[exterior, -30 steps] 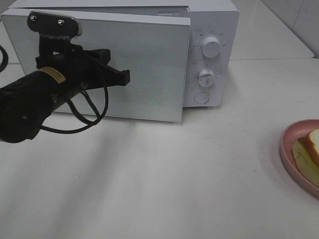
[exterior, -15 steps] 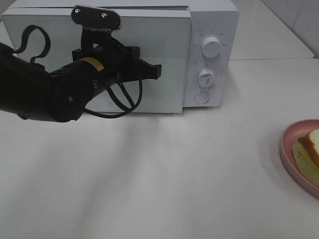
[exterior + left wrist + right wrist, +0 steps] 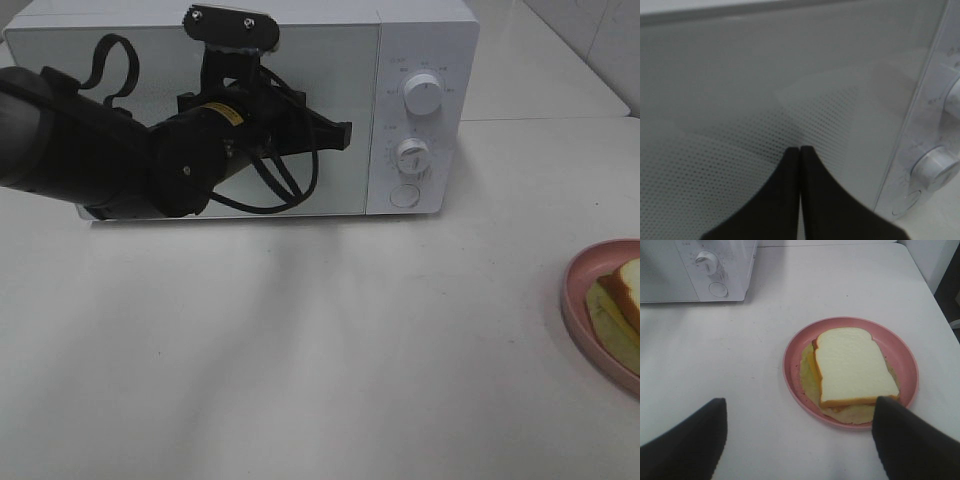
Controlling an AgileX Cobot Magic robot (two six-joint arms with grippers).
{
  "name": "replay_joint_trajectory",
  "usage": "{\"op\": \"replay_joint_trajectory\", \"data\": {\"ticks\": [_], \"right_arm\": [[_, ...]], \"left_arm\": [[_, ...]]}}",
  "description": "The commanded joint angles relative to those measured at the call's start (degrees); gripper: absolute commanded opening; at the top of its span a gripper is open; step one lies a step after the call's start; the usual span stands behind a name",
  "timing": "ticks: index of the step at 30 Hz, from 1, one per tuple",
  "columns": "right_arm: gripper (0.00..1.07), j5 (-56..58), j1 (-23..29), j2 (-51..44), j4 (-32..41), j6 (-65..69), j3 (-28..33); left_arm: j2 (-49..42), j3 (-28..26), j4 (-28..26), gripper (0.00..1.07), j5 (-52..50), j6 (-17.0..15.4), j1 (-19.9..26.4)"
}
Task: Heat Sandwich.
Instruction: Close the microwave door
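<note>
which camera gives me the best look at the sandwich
The right wrist view: the whole sandwich lies on the pink plate, seen from above. The exterior high view cuts it off at the frame edge; the left wrist view misses it.

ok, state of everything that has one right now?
Microwave door: closed flush.
Left hand: shut, empty, tips at the door.
Right hand: open, empty, above the plate.
Sandwich: on the plate, not in the microwave.
Upper dial, lower dial: settings unreadable.

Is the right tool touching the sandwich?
Apart. The right wrist view shows the right tool open, its fingers clear of the sandwich, the left one with bare table and the plate rim between.
</note>
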Motion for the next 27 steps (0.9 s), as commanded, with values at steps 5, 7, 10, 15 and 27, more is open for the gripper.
{"op": "replay_joint_trajectory", "data": {"ticks": [5, 7, 10, 15, 27], "right_arm": [[0.76, -0.5, 0.1, -1.5, 0.2, 0.3, 0.1], [0.76, -0.5, 0.1, -1.5, 0.2, 0.3, 0.1], [0.76, -0.5, 0.1, -1.5, 0.2, 0.3, 0.1], [0.76, -0.5, 0.1, -1.5, 0.2, 0.3, 0.1], [0.76, -0.5, 0.1, -1.5, 0.2, 0.1, 0.1]], "left_arm": [[0.4, -2.6, -3.5, 0.00, -3.2, 0.9, 1.4], [0.4, -2.6, -3.5, 0.00, -2.9, 0.9, 1.4], [0.4, -2.6, -3.5, 0.00, -2.5, 0.9, 1.4], [0.1, -2.5, -3.5, 0.00, -1.5, 0.9, 1.4], [-3.0, 2.6, -3.5, 0.00, -1.4, 0.9, -2.3]]}}
